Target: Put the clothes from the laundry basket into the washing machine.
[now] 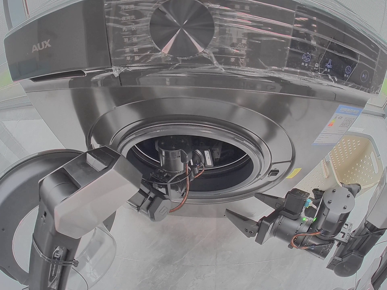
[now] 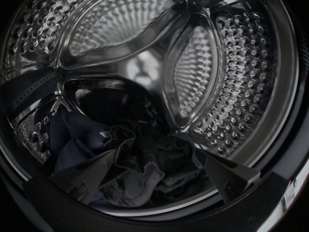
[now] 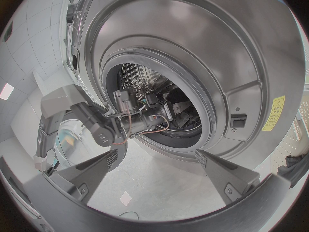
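Currently the left arm is reached through the round opening of the washing machine, whose door stands swung open on the robot's left. The left gripper is inside the drum with its fingers spread wide and nothing pinched between them. Just beyond the fingertips lie the clothes, a dark blue and grey heap resting low in the drum, close to its front lip. The right gripper hangs outside, below and to the right of the opening, also spread and empty, near the cream laundry basket. The main risk, as I judge it, is a snag. The heap sits so near the open fingers that a fold could catch on a fingertip and be dragged out when the arm pulls back, leaving cloth hanging across the rim or dropped on the floor. The orange cable looped at the left wrist could likewise hook on that rim. The two arms are near each other, so a careless withdrawal might knock them together.
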`<state>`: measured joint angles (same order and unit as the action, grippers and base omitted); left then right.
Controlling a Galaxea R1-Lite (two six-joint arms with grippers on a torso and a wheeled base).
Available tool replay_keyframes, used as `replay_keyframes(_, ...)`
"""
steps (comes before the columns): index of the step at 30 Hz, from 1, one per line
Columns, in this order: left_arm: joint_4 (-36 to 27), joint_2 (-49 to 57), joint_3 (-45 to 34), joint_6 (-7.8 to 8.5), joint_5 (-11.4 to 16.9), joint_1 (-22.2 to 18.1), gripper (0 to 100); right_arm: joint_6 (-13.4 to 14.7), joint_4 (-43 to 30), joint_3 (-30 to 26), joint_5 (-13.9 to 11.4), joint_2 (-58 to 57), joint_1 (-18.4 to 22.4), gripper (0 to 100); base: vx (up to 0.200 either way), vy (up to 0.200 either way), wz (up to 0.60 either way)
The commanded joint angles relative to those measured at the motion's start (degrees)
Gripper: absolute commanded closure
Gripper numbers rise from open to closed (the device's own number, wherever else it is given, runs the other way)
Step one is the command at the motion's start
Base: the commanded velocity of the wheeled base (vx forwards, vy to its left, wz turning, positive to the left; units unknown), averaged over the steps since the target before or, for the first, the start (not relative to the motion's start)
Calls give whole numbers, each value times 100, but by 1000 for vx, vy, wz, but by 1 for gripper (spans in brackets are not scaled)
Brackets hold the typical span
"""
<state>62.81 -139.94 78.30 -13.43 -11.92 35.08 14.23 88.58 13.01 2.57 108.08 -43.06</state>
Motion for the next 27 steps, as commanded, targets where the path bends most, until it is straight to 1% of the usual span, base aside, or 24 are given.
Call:
replay_keyframes(1, 223, 1021, -1361, 192, 23, 403, 0, 1, 2, -35, 6, -33, -1, 0, 0, 0, 0)
replay_keyframes(2, 223, 1021, -1361, 192, 23, 403, 0, 1, 2, -35, 6, -33, -1, 0, 0, 0, 0)
replay_keyframes(4, 399, 1249, -2117, 262, 111, 666, 0, 1, 2, -88, 6, -42, -10, 0, 0, 0, 0)
replay_keyframes(5, 399, 1249, -2117, 262, 111, 666, 0, 1, 2, -88, 6, -42, -10, 0, 0, 0, 0)
replay_keyframes(6, 522, 1390, -2636, 385, 225, 842, 0, 1, 2, -132, 6, -42, -10, 0, 0, 0, 0)
replay_keyframes(9, 847, 1443, -3304, 570, 287, 1097, 0, -8, -7, -237, 6, -138, -10, 0, 0, 0, 0)
replay_keyframes(10, 944, 1443, -3409, 588, 287, 1132, 0, -16, -7, -255, 6, -165, -10, 0, 0, 0, 0)
replay_keyframes(11, 1181, 1452, -3664, 605, 287, 1211, 0, -34, -7, -316, 6, -270, -10, 0, 0, 0, 0)
replay_keyframes(14, 1735, 1478, -4103, 605, 287, 1299, 0, -34, -16, -457, 24, -534, -10, 0, 0, 0, 0)
replay_keyframes(17, 2324, 1654, -4499, 561, 155, 1396, 0, -34, -7, -782, 33, -762, -10, 0, 0, 0, 0)
replay_keyframes(19, 2614, 1882, -4938, 588, 23, 1369, 0, -34, -7, -1143, 33, -1061, -1, 0, 0, 0, 0)
replay_keyframes(20, 2632, 2058, -5114, 570, 15, 1369, 0, -34, -7, -1274, 33, -1211, 8, 0, 0, 0, 0)
replay_keyframes(22, 2632, 2585, -5501, 412, 15, 1405, 0, -16, -86, -1301, 103, -1571, 43, 0, 0, 0, 0)
replay_keyframes(25, 2632, 3227, -5976, 69, -3, 1501, 0, -25, -183, -1301, 270, -1966, 105, 0, 0, 0, 0)
replay_keyframes(26, 2623, 3306, -6019, 43, -12, 1510, 0, -34, -192, -1301, 288, -2002, 105, 0, 0, 0, 0)
replay_keyframes(27, 2614, 3763, -6292, -10, -12, 1501, 0, -60, -288, -1301, 411, -2177, 131, 0, 0, 0, 0)
